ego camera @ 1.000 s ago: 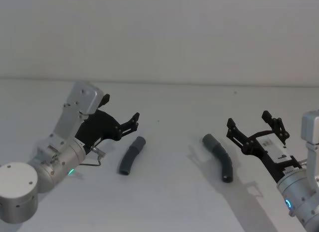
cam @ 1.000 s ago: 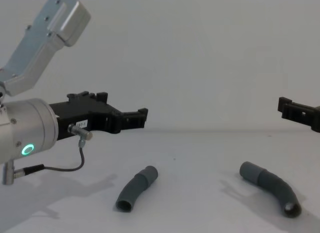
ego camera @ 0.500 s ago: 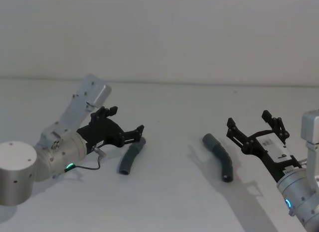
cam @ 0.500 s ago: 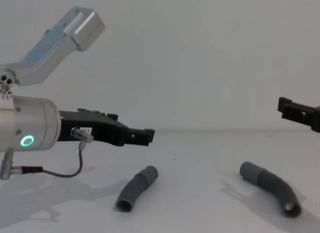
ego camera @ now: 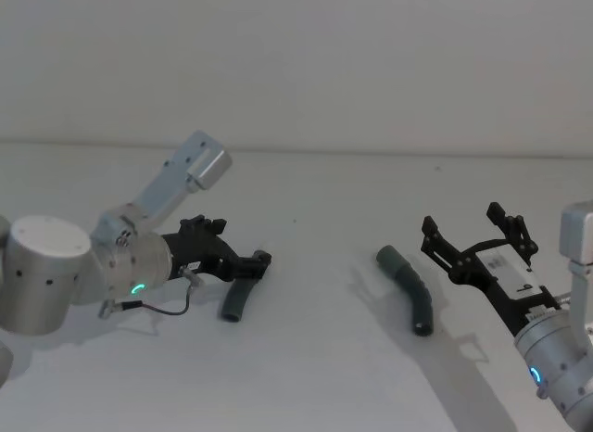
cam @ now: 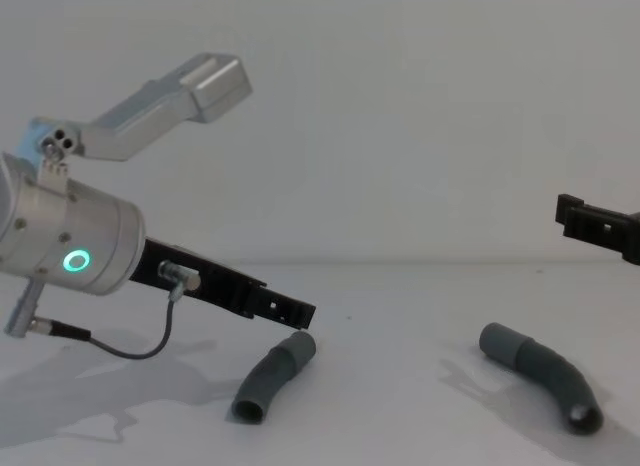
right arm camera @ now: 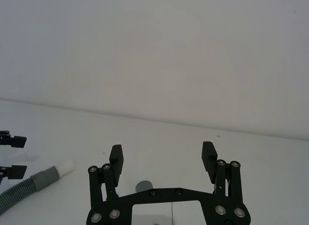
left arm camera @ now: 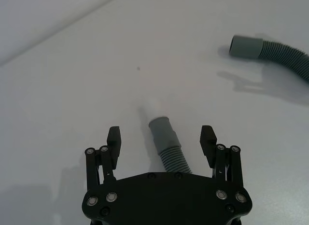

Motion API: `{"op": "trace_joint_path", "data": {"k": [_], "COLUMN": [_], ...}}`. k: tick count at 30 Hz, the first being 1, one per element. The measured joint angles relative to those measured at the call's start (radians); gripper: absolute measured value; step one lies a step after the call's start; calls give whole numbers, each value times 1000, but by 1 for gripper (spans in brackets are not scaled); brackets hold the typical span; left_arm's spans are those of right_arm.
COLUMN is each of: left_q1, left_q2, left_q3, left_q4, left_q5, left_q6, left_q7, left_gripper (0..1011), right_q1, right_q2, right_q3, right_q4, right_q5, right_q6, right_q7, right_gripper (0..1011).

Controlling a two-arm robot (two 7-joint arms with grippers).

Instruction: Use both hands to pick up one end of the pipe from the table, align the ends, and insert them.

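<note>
Plain white table [ego camera: 306, 376] against a bare pale wall, with the two pipe pieces lying on it well apart. Left pipe piece [ego camera: 238, 298] is on the robot's left half. Its long axis runs away from the robot and slightly rightward, with the smooth collar [left arm camera: 161, 130] at the far end and the narrower white tip [right arm camera: 65, 167] beyond it. Left gripper [left arm camera: 161, 135] is low over that far end, jaws wide apart and holding nothing, one finger on each side of the collar where it meets the ribbed body. In the left wrist view the piece runs straight ahead from under the palm, so its axis lies along the reach and across the closing line, which looks a good orientation for a grip. In the chest view the fingertips sit just above the collar, not down beside it. Judgement: a short drop is needed before closing, or the pads would catch only the top of the round. Right pipe piece [ego camera: 410, 293] lies on the right half, its socket collar [left arm camera: 246, 45] at the far end and its dark open end toward the robot. Right gripper [ego camera: 468, 223] hangs above the table just right of it, jaws wide and empty, the piece to its left and lower. The left arm is the nearer to a grasp.
</note>
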Motion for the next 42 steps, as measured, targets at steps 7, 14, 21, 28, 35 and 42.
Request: {"op": "trace_joint_path", "data": {"k": [7, 14, 21, 28, 35, 42], "left_q1": [-46, -84, -103, -114, -122, -128], "left_q2": [-15, -31, -43, -50, -55, -59], "left_q3": [24, 43, 53, 61, 68, 72], "left_q4": [37, 74, 100, 119, 135, 147], "left_q5": [14, 28, 35, 43, 51, 57], "left_q6": [61, 107, 133, 149, 160, 169], "left_q7": [-16, -30, -39, -47, -56, -64], "left_gripper": [1000, 1000, 1000, 1000, 1000, 1000], "right_q1": [0, 0, 0, 0, 0, 0], "right_q2": [0, 0, 0, 0, 0, 0], "right_q3": [0, 0, 0, 0, 0, 0], "right_q4": [0, 0, 0, 0, 0, 0], "right_q5": [0, 0, 0, 0, 0, 0], "right_q6": [0, 0, 0, 0, 0, 0], "right_q7": [0, 0, 0, 0, 0, 0], "right_gripper": [1001, 1001, 1001, 1001, 1001, 1001]}}
